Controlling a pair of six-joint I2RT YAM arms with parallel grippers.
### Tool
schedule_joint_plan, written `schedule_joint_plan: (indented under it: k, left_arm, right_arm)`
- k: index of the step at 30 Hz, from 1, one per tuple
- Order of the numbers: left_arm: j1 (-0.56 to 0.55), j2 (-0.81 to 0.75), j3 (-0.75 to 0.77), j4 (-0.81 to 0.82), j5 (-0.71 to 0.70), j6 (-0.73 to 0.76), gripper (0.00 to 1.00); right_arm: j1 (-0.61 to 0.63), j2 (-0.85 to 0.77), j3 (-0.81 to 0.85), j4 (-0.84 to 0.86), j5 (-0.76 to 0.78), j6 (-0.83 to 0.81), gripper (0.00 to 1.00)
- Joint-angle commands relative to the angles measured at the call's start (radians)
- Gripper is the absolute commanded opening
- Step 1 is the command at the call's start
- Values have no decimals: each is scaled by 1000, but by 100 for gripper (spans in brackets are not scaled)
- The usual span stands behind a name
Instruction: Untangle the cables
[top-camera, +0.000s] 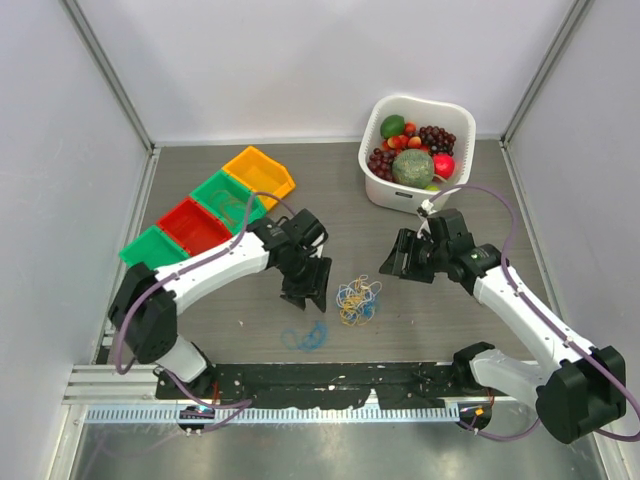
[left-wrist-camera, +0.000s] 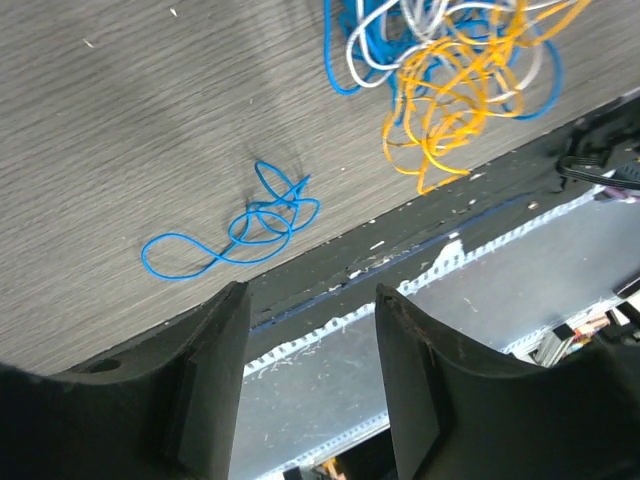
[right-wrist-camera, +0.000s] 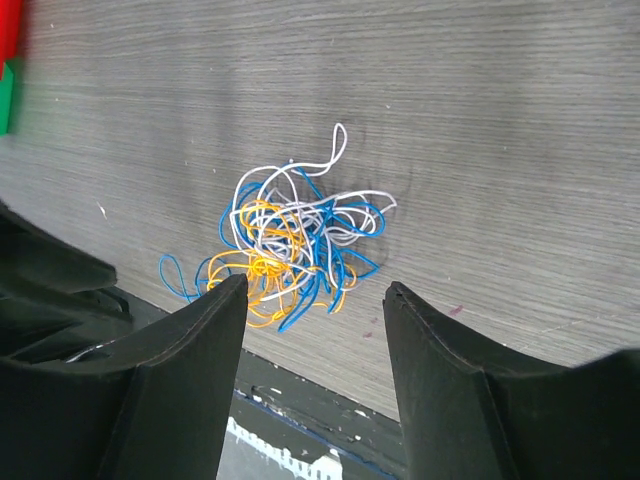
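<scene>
Overhead: the cables (top-camera: 358, 300) sit bunched on the tabletop (top-camera: 340, 200), front and center, with one loose blue cable (top-camera: 305, 335) just left of them. Left wrist cam: my left gripper (left-wrist-camera: 310, 300) is partway open, holding nothing, hanging over that blue cable. Right wrist cam: right gripper (right-wrist-camera: 315, 290) is partway open and empty, above the bunch.

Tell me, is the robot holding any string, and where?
Nothing is held. The left gripper is open near the loose blue cable; the right gripper is open near the tangled bunch.
</scene>
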Motion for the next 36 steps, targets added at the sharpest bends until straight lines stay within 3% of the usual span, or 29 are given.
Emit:
schedule_joint_plan:
  k: [1,6,11,18,26,29,33,36]
  left_arm:
    - [-13,89,-4,50,54,64,59]
    - [-18,162,14,71,22,68,65]
    - [-16,216,5,57,-24,31,48]
    - [-16,279,-3,57,0,-50,52]
    - [-16,324,1,80,26,-109,44]
    - [-18,325,-13,96,22,-115,34]
    - [-18,301,-4,91,-20,-89,0]
    - [-16,214,26,39,-66,-46,0]
  right_arm:
    - [2,-21,26,-17,3,-18,62]
    - [4,-33,14,6,-3,11,61]
    - [5,-57,14,-3,6,19,61]
    - [5,-81,-3,-9,6,23,61]
    - [5,-84,-6,-6,-3,28,60]
    - [5,-91,-8,-9,-2,23,60]
    - [20,-91,6,-24,10,4,59]
    - [56,-85,46,-37,27,-21,60]
